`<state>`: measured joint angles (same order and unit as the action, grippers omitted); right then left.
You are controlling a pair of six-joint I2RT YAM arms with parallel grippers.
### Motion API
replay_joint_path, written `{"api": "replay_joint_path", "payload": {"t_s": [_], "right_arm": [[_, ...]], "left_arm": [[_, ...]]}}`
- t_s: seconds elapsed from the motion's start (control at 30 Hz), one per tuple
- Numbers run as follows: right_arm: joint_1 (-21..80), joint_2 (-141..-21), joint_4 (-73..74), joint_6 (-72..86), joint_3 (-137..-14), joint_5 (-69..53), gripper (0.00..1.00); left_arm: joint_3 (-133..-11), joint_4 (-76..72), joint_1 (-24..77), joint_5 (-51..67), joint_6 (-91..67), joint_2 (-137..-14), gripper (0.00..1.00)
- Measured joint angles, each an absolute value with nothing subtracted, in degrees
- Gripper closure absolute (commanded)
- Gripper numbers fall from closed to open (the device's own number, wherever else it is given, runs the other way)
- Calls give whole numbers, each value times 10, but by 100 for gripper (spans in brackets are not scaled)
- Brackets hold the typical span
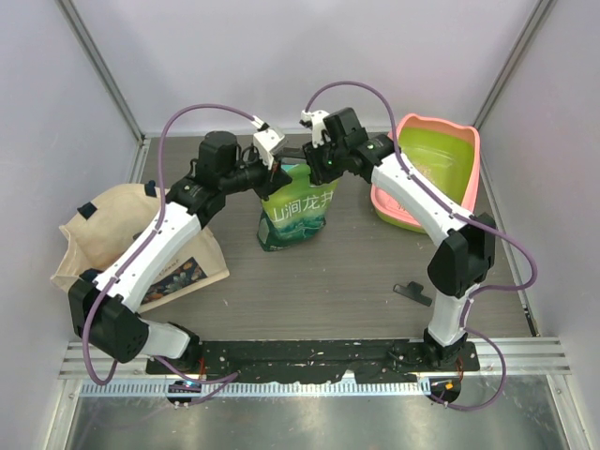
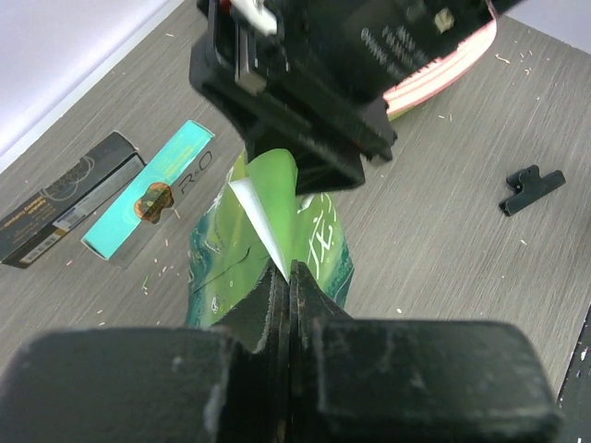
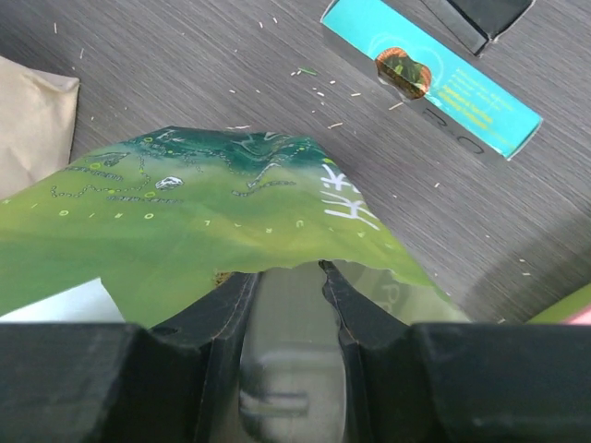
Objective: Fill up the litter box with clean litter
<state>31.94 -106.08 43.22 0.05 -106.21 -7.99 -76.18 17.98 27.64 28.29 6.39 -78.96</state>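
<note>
A green printed bag (image 1: pixel 295 217) stands upright mid-table. My left gripper (image 2: pixel 289 272) is shut on a flap of the bag's torn top edge, on the bag's left side in the top view. My right gripper (image 3: pixel 284 272) sits over the bag's mouth, its jaws closed on the handle of a clear plastic scoop (image 3: pixel 291 323) that reaches down behind the torn edge. The litter box (image 1: pixel 401 212), with a pink rim and a lime-green basin, lies at the back right, a short way right of the bag. The clean litter is hidden inside the bag.
A beige tote bag (image 1: pixel 103 234) lies to the left under my left arm. A teal flat box (image 2: pixel 148 198) and a dark box (image 2: pixel 65 208) lie behind the bag. A black clip (image 1: pixel 412 292) lies near my right arm's base. Pale walls enclose the table.
</note>
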Motion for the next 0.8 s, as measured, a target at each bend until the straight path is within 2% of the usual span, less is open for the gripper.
{"api": "replay_joint_path", "payload": {"t_s": [0.37,0.8], "right_arm": [[339,-1030,338,33,-964,-64,99],[299,-1062,314,88,-966,-182,99]], "left_arm": [[-747,158,277,282,34,-786,100],[-747,152,278,271,30,-786,100]]}}
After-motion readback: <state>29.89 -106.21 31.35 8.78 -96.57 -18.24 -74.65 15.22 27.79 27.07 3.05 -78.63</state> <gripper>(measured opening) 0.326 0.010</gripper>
